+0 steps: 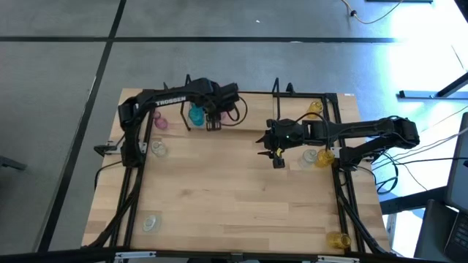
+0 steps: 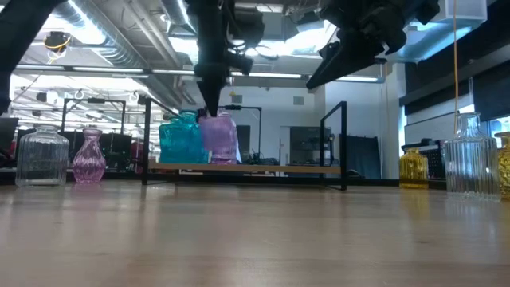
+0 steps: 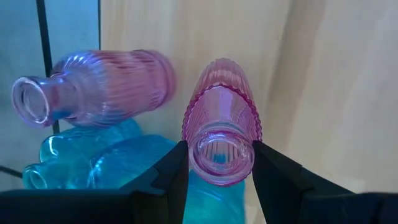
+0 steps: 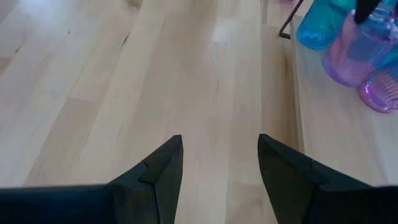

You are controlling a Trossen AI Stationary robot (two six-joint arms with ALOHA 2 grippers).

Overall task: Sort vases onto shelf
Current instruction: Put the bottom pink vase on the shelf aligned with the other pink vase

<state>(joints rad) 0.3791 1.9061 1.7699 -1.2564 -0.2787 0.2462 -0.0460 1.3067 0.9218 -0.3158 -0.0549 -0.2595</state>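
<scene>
The light-wood shelf (image 2: 263, 168) with black wire ends stands at the table's far edge. On its left part stand a teal vase (image 2: 181, 138) and a ribbed pink vase (image 2: 221, 138). A second pink vase (image 3: 93, 87) stands close behind them. My left gripper (image 3: 221, 155) comes down over the ribbed pink vase (image 3: 221, 106) and is shut on it; it also shows in the high view (image 1: 213, 123). My right gripper (image 1: 276, 157) hovers open and empty above the middle of the table, right of centre; only bare tabletop shows between its fingers (image 4: 221, 155). My left gripper pinches the ribbed pink vase by its neck, just under the mouth (image 3: 198, 163), between its two fingers (image 3: 174, 177). The fingers come from above, pointing down, one on each side of the neck. The vase stands upright with its base on the shelf plank.
On the table's left stand a pink vase (image 1: 161, 123) and two clear vases (image 1: 157, 150), (image 1: 150, 223). On the right stand yellow vases (image 1: 314, 108), (image 1: 326, 156), (image 1: 336, 239) and a clear one (image 1: 310, 155). The shelf's right part (image 2: 303, 168) and the table's middle (image 1: 234, 190) are bare.
</scene>
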